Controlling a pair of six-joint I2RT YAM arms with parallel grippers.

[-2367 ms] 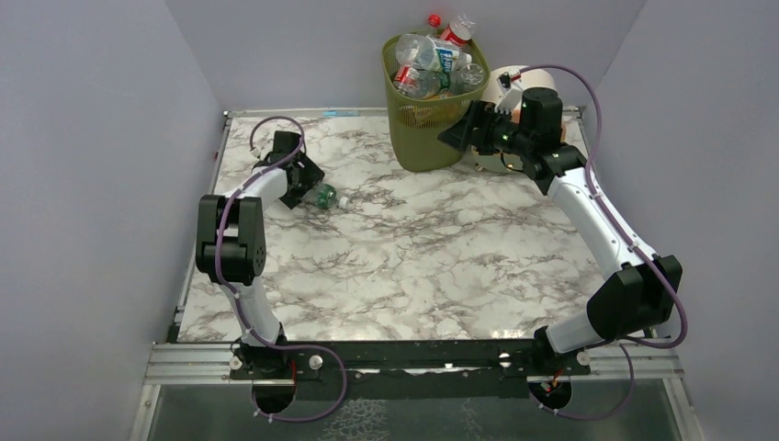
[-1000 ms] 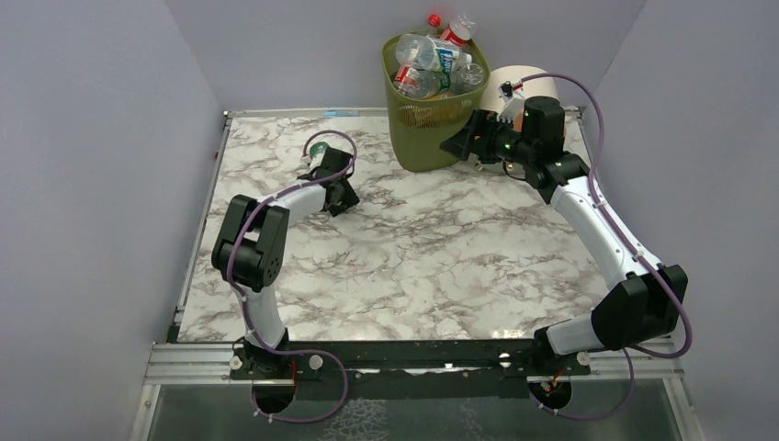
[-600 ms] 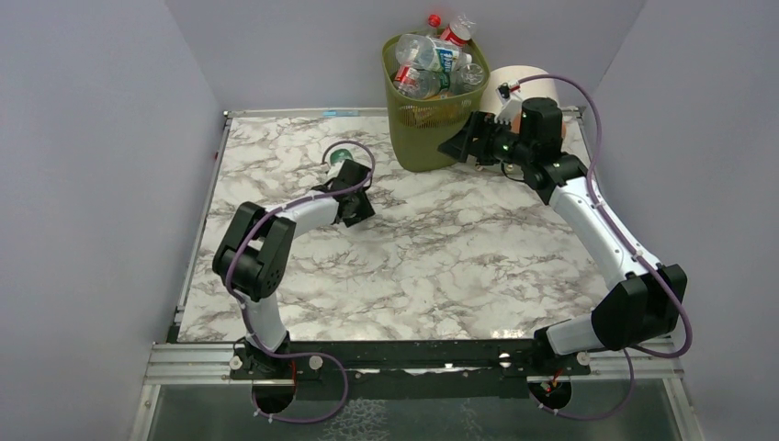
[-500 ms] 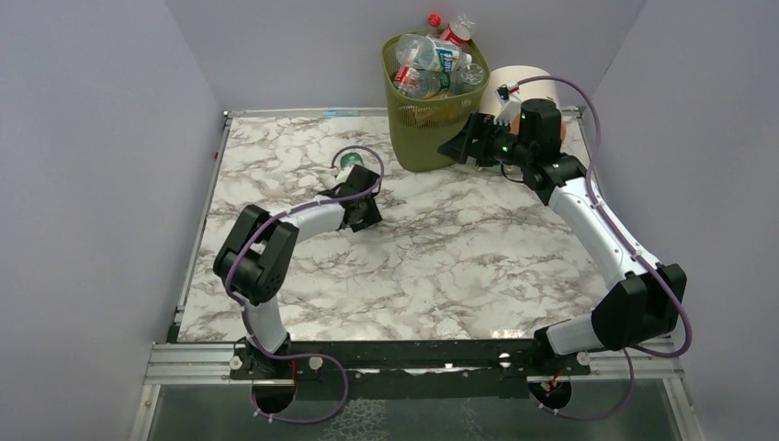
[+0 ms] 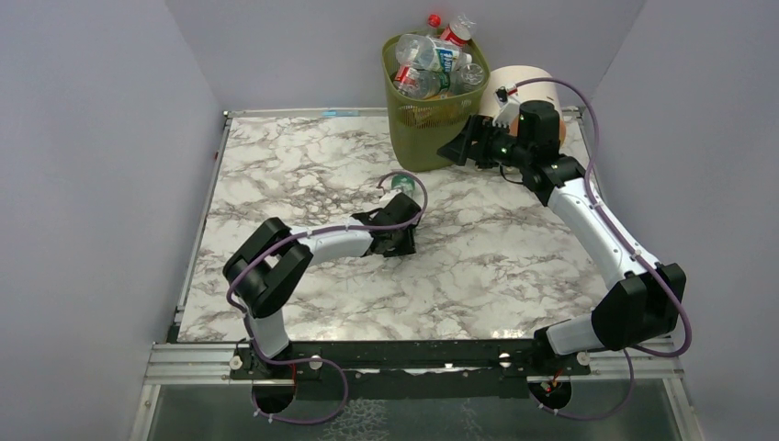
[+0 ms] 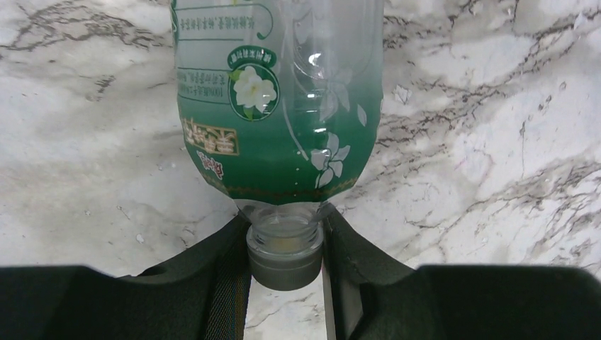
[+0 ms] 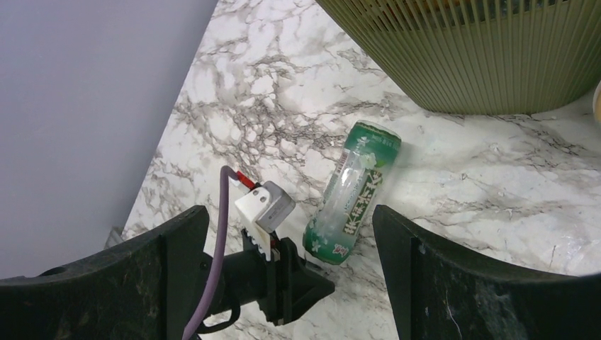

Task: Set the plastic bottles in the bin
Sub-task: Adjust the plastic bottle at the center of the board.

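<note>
Top external view: left gripper [image 5: 398, 209] sits out in front of the bin [image 5: 423, 138], well short of it and a bit to the bin's left. It is clamped on a green-label bottle [image 5: 401, 183]. Left wrist view: both fingers [image 6: 234, 262] pinch the grey cap [image 6: 285, 263], and the bottle body [image 6: 276, 106] points straight away over the marble table [image 6: 496, 142]. The body is clear up top and green toward the neck, with a flower print. Can't tell if the bottle touches the tabletop.

Right gripper [image 5: 457, 147] hangs just beside the bin's right wall, near its lower half. Right wrist view: jaws spread wide, nothing between them. They frame the held bottle [image 7: 352, 191], whose base end points toward the bin [image 7: 482, 57].

The bin is packed with clear bottles [image 5: 432, 64] heaped above the rim. One with a red cap [image 5: 434, 20] pokes out at the back. A cream drum [image 5: 522, 79] stands just right of the bin, behind the right wrist.
</note>
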